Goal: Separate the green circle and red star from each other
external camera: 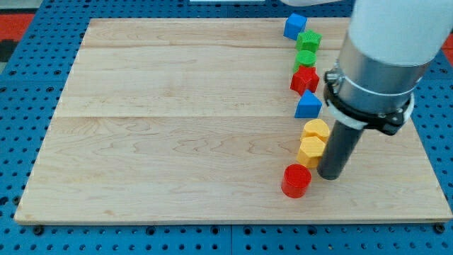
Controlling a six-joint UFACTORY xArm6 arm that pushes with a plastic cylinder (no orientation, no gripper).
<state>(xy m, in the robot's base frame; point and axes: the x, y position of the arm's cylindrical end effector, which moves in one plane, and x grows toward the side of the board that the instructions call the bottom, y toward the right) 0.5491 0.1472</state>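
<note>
The green circle [305,59] sits near the view's top right, touching the red star [305,80] just below it. My tip [330,174] is at the lower right, far below both, right of the lower yellow block [311,151] and up-right of the red cylinder [296,180]. The rod and the arm's white and grey body hide part of the board's right side.
A blue cube [294,26] and a green star [309,40] lie above the green circle. A blue triangle [308,105] lies below the red star, then an upper yellow block [316,130]. The blocks form a column on the wooden board [177,127].
</note>
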